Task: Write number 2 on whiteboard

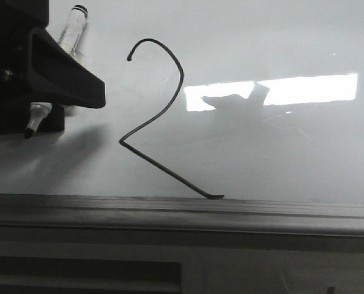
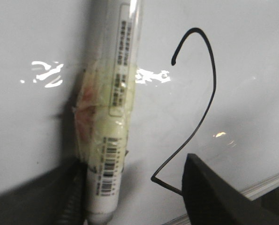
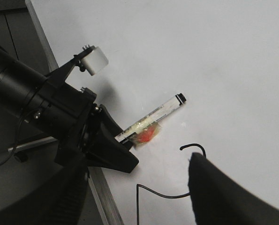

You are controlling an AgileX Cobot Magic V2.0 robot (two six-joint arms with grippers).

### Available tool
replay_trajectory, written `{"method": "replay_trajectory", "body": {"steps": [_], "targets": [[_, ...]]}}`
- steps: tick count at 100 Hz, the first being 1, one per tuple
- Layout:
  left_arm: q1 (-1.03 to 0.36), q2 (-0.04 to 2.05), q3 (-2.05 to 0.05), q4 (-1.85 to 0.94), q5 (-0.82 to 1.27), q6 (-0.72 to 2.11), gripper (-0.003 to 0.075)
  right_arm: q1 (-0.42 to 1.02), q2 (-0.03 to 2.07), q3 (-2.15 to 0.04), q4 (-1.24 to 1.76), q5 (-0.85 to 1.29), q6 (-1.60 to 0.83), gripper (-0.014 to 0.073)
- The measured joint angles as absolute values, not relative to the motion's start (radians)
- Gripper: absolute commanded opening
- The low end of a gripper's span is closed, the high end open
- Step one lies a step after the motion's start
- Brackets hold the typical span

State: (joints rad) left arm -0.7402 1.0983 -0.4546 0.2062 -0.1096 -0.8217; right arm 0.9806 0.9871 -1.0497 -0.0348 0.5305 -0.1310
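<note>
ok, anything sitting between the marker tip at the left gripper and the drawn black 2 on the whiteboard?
Nothing visible. The left gripper is open around a white marker; its black tip sits left of the thin black hand-drawn number 2, with only bare glossy pale grey whiteboard between them. Whether the tip touches the board, I can't tell.

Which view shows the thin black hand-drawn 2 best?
The front view: the thin black hand-drawn 2 shows whole there, from hook to base stroke. In the left wrist view a finger covers its base; the right wrist view shows only fragments.
</note>
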Motion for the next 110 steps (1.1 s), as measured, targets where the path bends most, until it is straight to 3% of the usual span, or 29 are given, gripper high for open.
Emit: {"method": "replay_trajectory", "body": {"steps": [59, 64, 68, 73, 80, 91, 110], "targets": [[-0.740, 1.006, -0.453, 0.249, 0.058, -0.822, 0.0430, 0.981, 0.962, -1.050, -0.035, 0.544, -0.131, 0.0406], [-0.738, 0.988, -0.451, 0.250, 0.077, -0.822, 0.0429, 0.981, 0.955, -1.050, -0.035, 0.559, -0.129, 0.0370], [-0.738, 0.966, -0.451, 0.259, 0.086, -0.822, 0.0418, 0.981, 0.949, -1.050, -0.035, 0.574, -0.120, 0.0289], [-0.738, 0.936, -0.451, 0.279, 0.089, -0.822, 0.0376, 0.981, 0.937, -1.050, -0.035, 0.600, -0.111, 0.0144], [-0.738, 0.887, -0.451, 0.311, 0.089, -0.822, 0.0242, 0.981, 0.917, -1.050, -0.035, 0.628, -0.102, -0.0074], [-0.738, 0.805, -0.451, 0.342, 0.089, -0.822, -0.0020, 0.981, 0.865, -1.036, -0.035, 0.630, -0.098, -0.0067], [-0.737, 0.656, -0.401, 0.468, 0.012, -0.822, -0.0019, 0.981, 0.697, -0.898, -0.095, 0.552, -0.094, -0.0067]]}}
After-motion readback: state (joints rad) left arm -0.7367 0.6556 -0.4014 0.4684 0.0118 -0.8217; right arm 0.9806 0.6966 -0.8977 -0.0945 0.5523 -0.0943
